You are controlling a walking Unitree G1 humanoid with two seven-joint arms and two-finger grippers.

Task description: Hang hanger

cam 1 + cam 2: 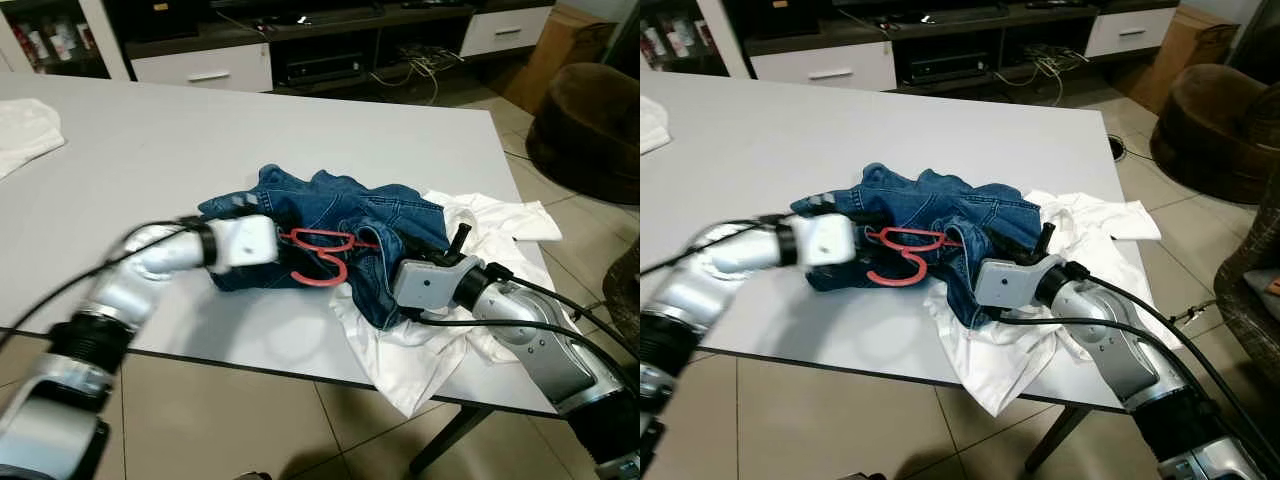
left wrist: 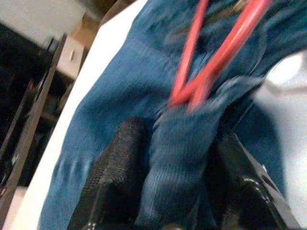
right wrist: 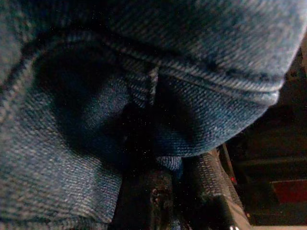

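A red plastic hanger (image 1: pixel 325 252) lies on a crumpled pair of blue jeans (image 1: pixel 345 212) near the front of the white table (image 1: pixel 200 140). My left gripper (image 1: pixel 283 238) is at the hanger's left end. In the left wrist view its fingers (image 2: pixel 115 177) are shut on a fold of denim (image 2: pixel 182 143), with the hanger (image 2: pixel 201 81) just beyond. My right gripper (image 1: pixel 388 282) reaches in from the right under the jeans' edge. In the right wrist view the right gripper (image 3: pixel 175 184) pinches a denim seam (image 3: pixel 144 91).
A white shirt (image 1: pixel 490 225) lies under and to the right of the jeans, hanging over the table's front edge. Another white cloth (image 1: pixel 25 130) sits far left. Behind the table is a low cabinet (image 1: pixel 300 50). On the right stand a brown pouf (image 1: pixel 590 120) and a cardboard box (image 1: pixel 555 50).
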